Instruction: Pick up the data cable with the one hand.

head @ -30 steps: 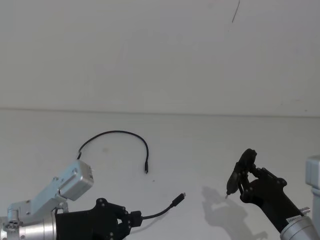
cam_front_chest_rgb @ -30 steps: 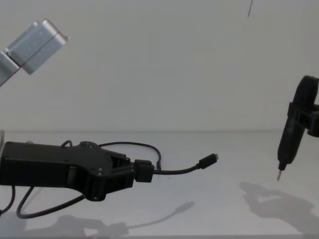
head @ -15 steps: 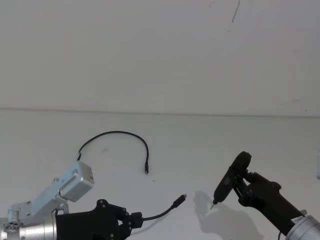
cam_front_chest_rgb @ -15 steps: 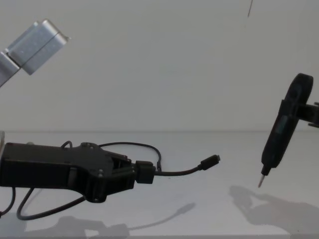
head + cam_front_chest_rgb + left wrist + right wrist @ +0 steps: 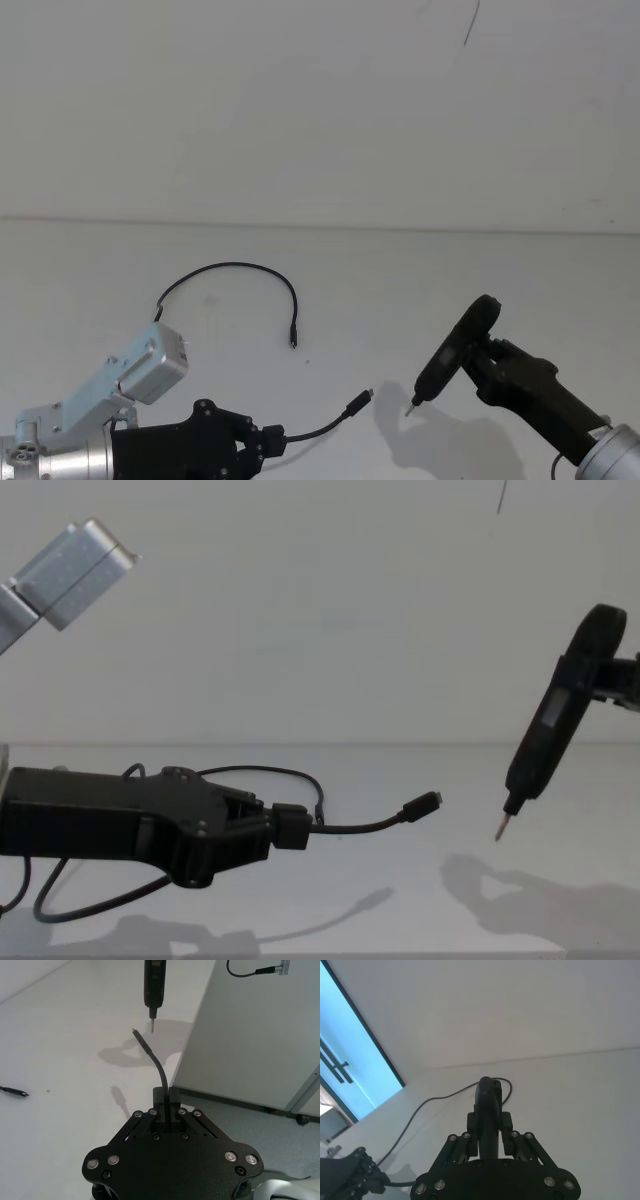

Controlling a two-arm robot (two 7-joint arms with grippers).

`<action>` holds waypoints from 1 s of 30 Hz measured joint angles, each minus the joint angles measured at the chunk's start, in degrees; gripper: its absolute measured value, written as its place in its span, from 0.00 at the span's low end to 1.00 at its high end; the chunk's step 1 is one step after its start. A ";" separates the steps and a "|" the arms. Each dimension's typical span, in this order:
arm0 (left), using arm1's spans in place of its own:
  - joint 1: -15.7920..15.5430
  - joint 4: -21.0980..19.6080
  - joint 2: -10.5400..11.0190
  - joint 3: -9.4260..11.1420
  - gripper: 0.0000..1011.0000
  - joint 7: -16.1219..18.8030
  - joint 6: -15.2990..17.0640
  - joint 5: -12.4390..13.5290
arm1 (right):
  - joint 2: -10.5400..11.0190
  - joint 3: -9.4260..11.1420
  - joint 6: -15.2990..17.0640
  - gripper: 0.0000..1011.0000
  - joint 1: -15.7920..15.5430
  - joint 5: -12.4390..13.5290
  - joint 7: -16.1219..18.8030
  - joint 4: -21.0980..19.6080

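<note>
The data cable [image 5: 240, 265] is thin and black. One plug rests on the white table [image 5: 292, 340], and the cord arcs back behind my left arm. My left gripper [image 5: 272, 436], the one hand, is low at the near left and shut on the cable near its other end. A short stub [image 5: 370, 823] sticks out rightward above the table, ending in a free plug [image 5: 360, 400]. My right gripper [image 5: 480, 352] is shut on a slim black pen-like tool [image 5: 450, 355]. The tool tilts, its metal tip [image 5: 499, 832] hanging just right of the free plug.
A silver boxy link of my left arm [image 5: 150, 362] stands above the left gripper. The white table [image 5: 420, 290] runs back to a plain wall. In the left wrist view the table's edge [image 5: 192, 1045] drops to a grey floor.
My right gripper has carried the pen-like tool leftward and tilted it, bringing its tip close to the cable's free plug. The left gripper and the cable have stayed put.
</note>
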 joint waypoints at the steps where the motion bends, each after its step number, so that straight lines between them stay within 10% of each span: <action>1: 0.00 -0.01 0.00 0.00 0.05 0.00 0.00 0.00 | -0.11 0.04 0.08 0.27 0.10 0.36 0.11 -0.02; 30: 0.01 -0.02 0.00 0.00 0.05 0.01 -0.01 0.00 | -0.72 -1.23 0.72 0.27 2.14 4.69 0.88 0.05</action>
